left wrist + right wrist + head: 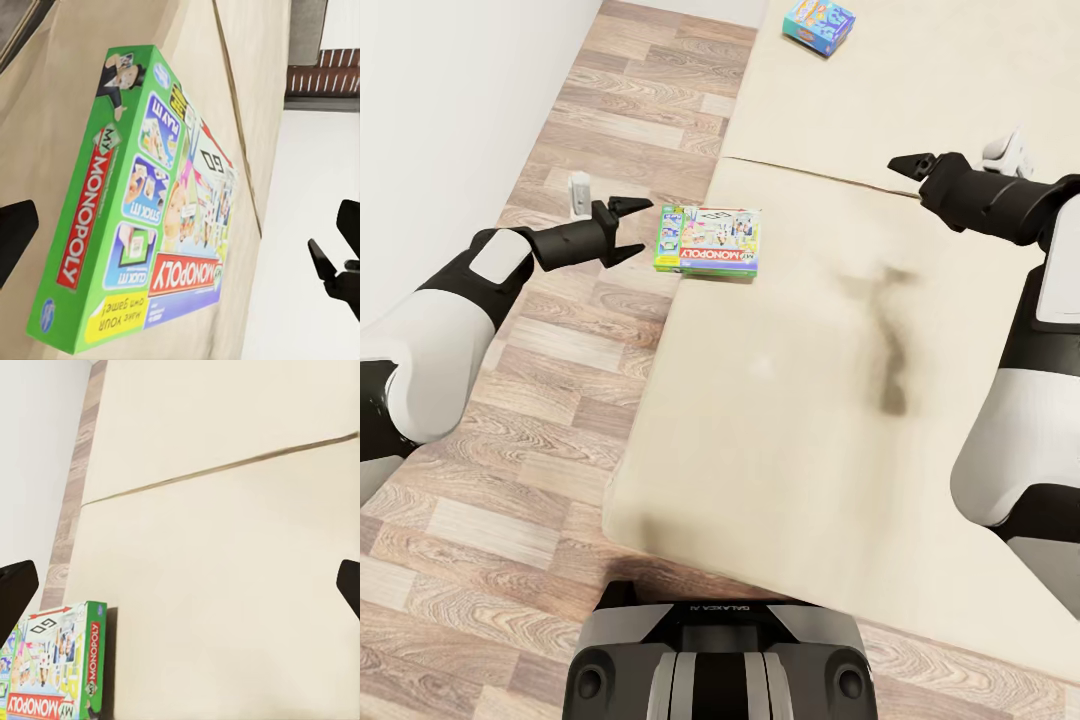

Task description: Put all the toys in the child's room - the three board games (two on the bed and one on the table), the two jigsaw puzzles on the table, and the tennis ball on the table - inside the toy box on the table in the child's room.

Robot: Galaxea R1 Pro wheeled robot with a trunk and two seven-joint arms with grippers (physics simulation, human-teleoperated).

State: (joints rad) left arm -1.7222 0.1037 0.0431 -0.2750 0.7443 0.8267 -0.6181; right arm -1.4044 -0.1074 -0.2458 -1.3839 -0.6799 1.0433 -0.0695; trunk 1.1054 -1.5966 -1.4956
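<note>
Green-edged Monopoly box [708, 242] lying flat on the beige bed [840, 420], at the mattress edge nearest the wood-plank floor [510, 480]. Left end effector [624, 230] level with that box and just beside its short green side, jaws spread apart, nothing between them, not touching the box. Seen through the left wrist camera: same Monopoly box [142, 202] close ahead, dark fingertips [15, 236] wide on either side of it. Right end effector [908, 165] poised above the bed near the seam between the two mattress sections, well apart from the box; jaws parted and empty, as the right wrist camera shows with one dark fingertip [15, 589] at each margin. Smaller light-blue cartoon box [819, 24] resting farther up the bed, well apart from both arms. White wall [430, 120] alongside the floor strip.
</note>
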